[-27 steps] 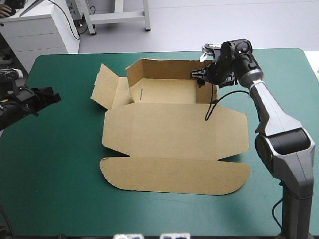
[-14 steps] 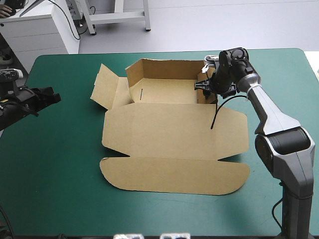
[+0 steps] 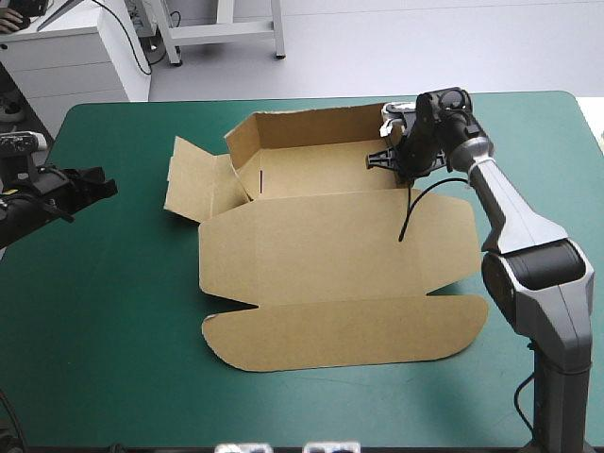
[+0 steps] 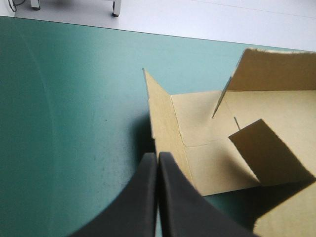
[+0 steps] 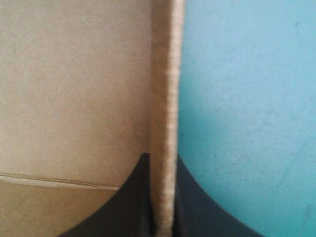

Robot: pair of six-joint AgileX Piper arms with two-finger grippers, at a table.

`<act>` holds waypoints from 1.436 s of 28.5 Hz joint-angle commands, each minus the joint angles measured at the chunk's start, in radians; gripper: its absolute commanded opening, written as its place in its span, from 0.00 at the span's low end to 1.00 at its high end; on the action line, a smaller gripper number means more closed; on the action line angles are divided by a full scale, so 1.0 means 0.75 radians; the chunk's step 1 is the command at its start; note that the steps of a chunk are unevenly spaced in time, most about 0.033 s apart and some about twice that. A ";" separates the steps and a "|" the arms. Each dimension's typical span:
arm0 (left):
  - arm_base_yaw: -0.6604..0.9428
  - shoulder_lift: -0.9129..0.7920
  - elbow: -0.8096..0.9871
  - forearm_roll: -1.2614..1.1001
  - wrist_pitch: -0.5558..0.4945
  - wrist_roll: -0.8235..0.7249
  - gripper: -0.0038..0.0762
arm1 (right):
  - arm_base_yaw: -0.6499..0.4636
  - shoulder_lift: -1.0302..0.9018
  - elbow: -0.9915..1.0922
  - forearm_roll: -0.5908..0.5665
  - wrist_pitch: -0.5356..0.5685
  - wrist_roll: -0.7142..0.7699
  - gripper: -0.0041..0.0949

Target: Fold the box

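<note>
One wall: with right tool [image 3: 394,159] pinching box's [image 3: 330,255] side wall [image 5: 165,74], turn the whole box by it; leave closed, empty left tool [image 4: 157,157] at desk's [image 3: 113,330] left edge.

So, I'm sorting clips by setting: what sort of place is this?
Probably a robotics lab bench: a teal-green-covered table, a robot arm at each side, the right arm with jaws shut on a brown box.

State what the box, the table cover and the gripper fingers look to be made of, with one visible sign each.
Box: brown cardboard, matt; creased fold lines and a thick pale cut edge in the right wrist view. Teal-green cover: probably a smooth mat or coated sheet; faint sheen, no weave visible. Black fingers: likely plastic or rubber; smooth, dull surface.
</note>
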 commanded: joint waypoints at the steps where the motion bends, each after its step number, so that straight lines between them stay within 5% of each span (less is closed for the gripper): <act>1: -0.001 -0.026 -0.034 -0.073 -0.045 -0.012 0.04 | -0.073 -0.196 -0.068 0.109 0.009 -0.082 0.02; 9: -0.001 0.138 -0.034 -0.169 -0.047 -0.012 0.04 | -0.336 -0.461 -0.068 0.517 0.011 -0.289 0.02; 18: -0.021 0.289 -0.034 -0.382 -0.004 0.018 0.04 | -0.331 -0.507 -0.068 0.790 0.011 -0.415 0.02; 24: -0.148 0.320 -0.034 -0.382 -0.029 0.031 0.04 | -0.224 -0.503 -0.068 0.732 0.008 -0.438 0.02; 31: -0.341 0.322 -0.053 -0.385 -0.071 0.031 0.04 | -0.066 -0.487 -0.068 0.483 0.008 -0.403 0.02; 41: -0.381 0.317 -0.188 -0.501 0.206 0.023 0.04 | -0.034 -0.435 -0.066 0.354 0.008 -0.367 0.02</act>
